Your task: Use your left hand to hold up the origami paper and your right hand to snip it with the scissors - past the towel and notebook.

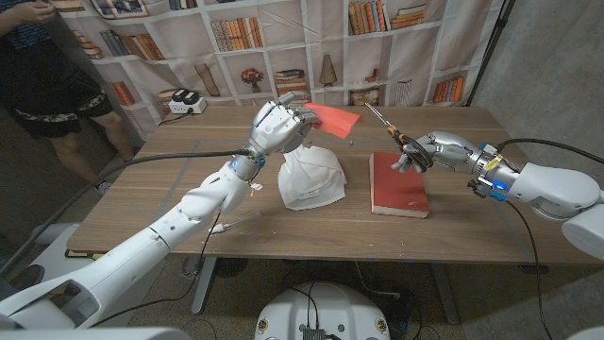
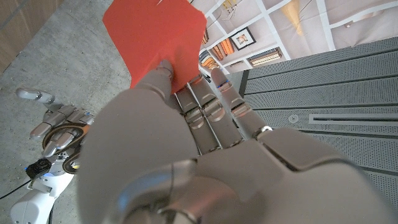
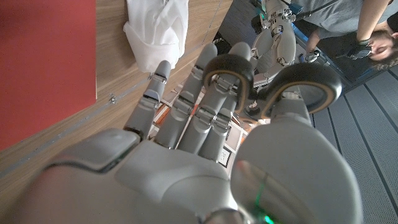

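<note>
Left hand (image 1: pixel 276 125) fingers grasping origami paper (image 1: pixel 332 118) above towel (image 1: pixel 311 179); right hand (image 1: pixel 429 151) fingers grasping scissors (image 1: pixel 385 125) over notebook (image 1: pixel 397 183).

left robot hand (image 2: pixel 186 149) – pinching red origami paper (image 2: pixel 154 37) | right robot hand (image 2: pixel 59 127) nearby – bookshelf backdrop (image 2: pixel 239 40) behind

A red-orange origami paper (image 1: pixel 332 118) is held up above the tabletop's far middle, while black-handled scissors (image 1: pixel 392 131) point their thin blades toward it from nearer the right edge.
</note>
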Controlling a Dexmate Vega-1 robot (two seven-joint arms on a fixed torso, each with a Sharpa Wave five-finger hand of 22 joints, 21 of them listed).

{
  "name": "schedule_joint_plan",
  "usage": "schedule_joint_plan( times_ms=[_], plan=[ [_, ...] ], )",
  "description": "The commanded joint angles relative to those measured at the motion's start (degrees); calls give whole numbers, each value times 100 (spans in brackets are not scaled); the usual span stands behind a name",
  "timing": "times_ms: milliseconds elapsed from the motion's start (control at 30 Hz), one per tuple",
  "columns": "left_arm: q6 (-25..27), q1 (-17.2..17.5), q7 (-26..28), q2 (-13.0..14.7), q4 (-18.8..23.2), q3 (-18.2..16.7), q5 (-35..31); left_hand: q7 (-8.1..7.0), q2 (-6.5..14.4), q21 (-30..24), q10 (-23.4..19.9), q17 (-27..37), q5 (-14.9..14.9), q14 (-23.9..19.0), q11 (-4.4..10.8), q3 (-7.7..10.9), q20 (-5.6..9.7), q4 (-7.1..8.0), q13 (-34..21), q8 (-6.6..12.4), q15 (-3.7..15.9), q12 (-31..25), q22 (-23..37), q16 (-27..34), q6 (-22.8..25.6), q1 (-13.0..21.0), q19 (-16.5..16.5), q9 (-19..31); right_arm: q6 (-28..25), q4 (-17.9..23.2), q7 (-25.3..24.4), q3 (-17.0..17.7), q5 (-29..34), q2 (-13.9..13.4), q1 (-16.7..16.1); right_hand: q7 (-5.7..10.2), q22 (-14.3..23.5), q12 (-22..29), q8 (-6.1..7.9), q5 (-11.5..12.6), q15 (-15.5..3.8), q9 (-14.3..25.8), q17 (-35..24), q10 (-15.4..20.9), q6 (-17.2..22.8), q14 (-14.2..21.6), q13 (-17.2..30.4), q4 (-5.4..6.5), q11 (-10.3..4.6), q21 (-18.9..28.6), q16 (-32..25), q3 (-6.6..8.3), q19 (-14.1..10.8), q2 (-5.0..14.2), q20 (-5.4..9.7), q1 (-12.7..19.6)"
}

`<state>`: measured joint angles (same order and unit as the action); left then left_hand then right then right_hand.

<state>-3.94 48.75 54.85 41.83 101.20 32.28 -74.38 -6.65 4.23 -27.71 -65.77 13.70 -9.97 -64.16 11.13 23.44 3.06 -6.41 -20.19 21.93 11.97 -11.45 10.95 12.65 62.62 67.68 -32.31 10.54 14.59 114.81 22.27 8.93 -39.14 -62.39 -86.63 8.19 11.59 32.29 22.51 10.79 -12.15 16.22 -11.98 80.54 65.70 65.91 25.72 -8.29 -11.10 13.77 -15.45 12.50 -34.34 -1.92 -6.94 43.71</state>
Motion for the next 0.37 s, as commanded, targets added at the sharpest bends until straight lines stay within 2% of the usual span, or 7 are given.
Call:
schedule_joint_plan(
  times_ms=[33, 367],
  plan=[
    [-178, 200, 102, 332, 153, -268, 135, -25, 2, -6, -1, 21, -28, 29, 27, 50, 731, 12, -23, 30, 124, -24, -6, 18, 2, -21, 4, 25, -263, 469, -458, 162, 296, 269, -203, 60, 20, 44, 25, -16, -4, 2, -19, 4, 80, -11, 8, -11, -42, 12, 10, 62, -10, 663, 25, 702],
    [-428, 92, 285, 378, -44, -283, 201, -21, 5, -6, 4, 22, -29, 34, 25, 68, 733, 10, -19, 32, 126, -21, -5, 18, 2, -22, 12, 26, -541, 783, -674, 238, 435, 387, -307, 66, 18, 47, 27, -27, -4, -2, -20, -3, 67, 3, -2, -7, -43, 10, 9, 72, -9, 667, 24, 704]
  ],
)
